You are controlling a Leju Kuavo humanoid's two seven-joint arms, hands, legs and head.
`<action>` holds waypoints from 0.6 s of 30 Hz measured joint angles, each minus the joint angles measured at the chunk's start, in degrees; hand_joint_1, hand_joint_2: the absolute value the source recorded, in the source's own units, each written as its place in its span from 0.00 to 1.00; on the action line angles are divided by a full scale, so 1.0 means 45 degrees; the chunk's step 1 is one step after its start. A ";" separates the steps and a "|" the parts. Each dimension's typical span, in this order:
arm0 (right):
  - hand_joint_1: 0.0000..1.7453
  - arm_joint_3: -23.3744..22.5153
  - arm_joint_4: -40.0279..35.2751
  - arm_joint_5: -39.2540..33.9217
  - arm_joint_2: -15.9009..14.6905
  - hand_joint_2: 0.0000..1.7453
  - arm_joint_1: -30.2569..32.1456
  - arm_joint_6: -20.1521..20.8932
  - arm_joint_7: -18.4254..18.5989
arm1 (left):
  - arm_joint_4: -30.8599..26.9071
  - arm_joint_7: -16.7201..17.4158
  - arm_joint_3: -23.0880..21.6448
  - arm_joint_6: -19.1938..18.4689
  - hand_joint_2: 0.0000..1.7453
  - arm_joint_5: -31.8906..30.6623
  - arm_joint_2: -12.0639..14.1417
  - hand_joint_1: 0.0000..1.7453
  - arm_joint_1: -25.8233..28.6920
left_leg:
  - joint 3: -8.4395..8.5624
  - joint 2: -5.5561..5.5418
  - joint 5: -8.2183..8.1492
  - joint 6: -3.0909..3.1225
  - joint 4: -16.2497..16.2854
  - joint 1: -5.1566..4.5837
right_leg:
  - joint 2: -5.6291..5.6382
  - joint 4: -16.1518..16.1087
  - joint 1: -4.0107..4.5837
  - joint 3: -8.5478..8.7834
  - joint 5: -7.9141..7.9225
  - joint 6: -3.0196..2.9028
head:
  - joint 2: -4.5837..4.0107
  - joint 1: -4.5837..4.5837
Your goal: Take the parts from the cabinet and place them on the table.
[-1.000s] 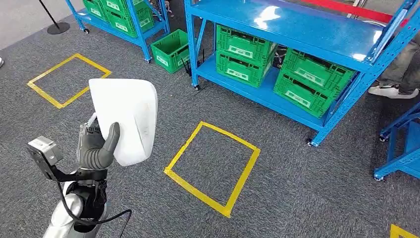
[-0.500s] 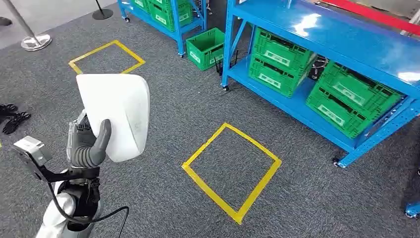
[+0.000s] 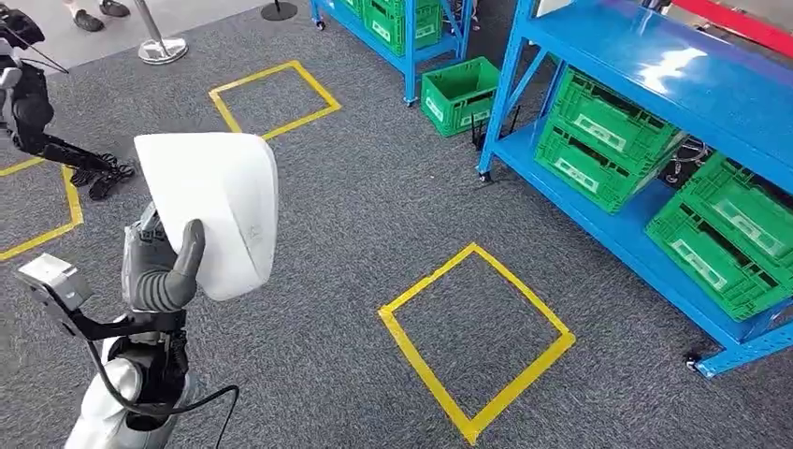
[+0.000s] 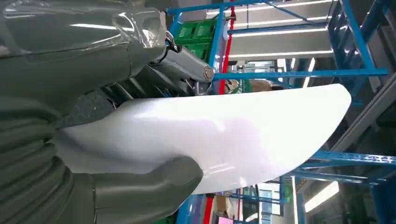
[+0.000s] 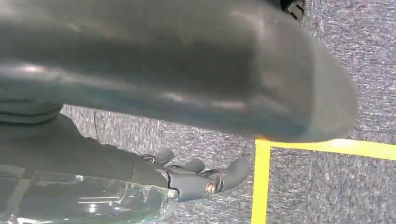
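White plastic, smooth and curved: that's the part in my left hand, raised in front of me over the grey carpet; my thumb presses on its near face and my fingers wrap behind it, so the grip is firm; from the left wrist camera the part runs long and glossy across the view, thumb on one side, fingers on the other.

My right hand hangs low over the carpet, holding nothing, fingers loosely apart and stretched out; a line of yellow tape lies on the floor just beyond the fingertips.

Ahead on the carpet sits a yellow tape square; a second square lies farther off to the left; more yellow tape edges the far left.

To the right stands a blue rack, its top shelf shiny, with a white part at its far left end; green crates are stacked on its low shelf, with more green crates beside them at the right; one green crate sits on the floor near the rack's corner leg; another blue rack with green crates stands behind that.

Far left, a dark robot stands by black cables on the carpet; a stanchion base rests on the pale floor at the top; a person's shoes show nearby.
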 joint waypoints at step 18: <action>0.00 -0.0243 0.0117 -0.0039 0.0315 0.00 -0.0156 -0.0010 -0.0126 | -0.0262 0.0369 0.0136 -0.0107 1.00 -0.0491 -0.0039 1.00 -0.0271 | 0.0088 0.1734 0.0296 0.0441 -0.0251 -0.0099 | -0.0356 0.2429 0.0287 -0.0671 -0.1700 -0.0056 | 0.0000 0.0005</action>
